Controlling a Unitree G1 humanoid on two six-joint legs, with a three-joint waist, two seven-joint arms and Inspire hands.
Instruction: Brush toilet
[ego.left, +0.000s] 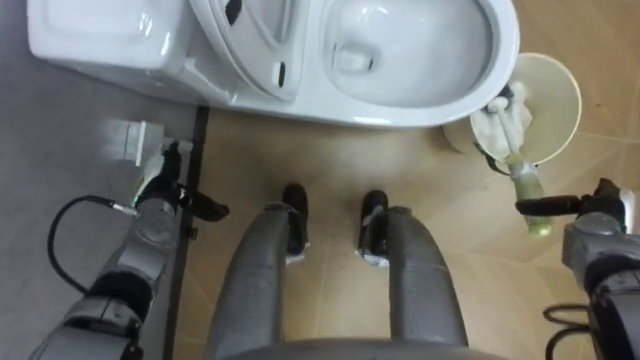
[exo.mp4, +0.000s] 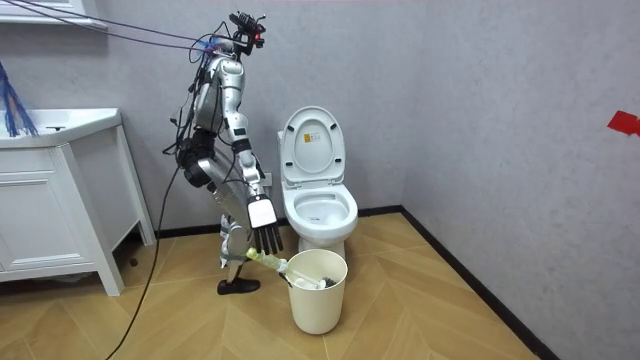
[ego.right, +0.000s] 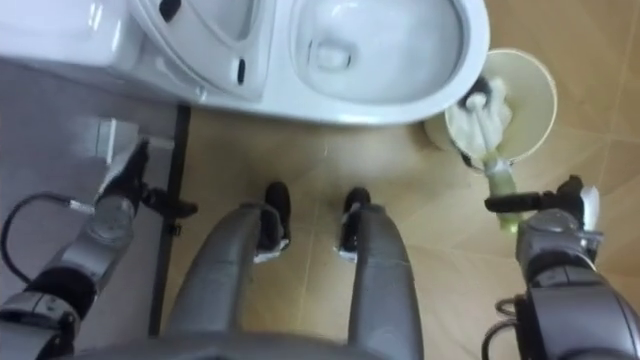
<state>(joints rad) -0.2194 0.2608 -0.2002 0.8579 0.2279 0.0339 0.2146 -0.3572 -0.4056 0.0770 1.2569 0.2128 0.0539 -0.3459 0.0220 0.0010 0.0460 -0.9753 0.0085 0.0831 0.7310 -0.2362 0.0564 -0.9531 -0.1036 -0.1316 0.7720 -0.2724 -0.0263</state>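
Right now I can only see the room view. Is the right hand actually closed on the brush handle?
Observer: No. In the eye views the right hand is open beside the yellow-green brush handle.
Operator: Where is the brush head, in the bowl?
Observer: No. The white brush head sits inside the bin, on the side nearest the toilet.
Operator: And the left hand? The body hides it from me.
Observer: The left hand is by the tank end of the toilet, fingers relaxed, holding nothing.
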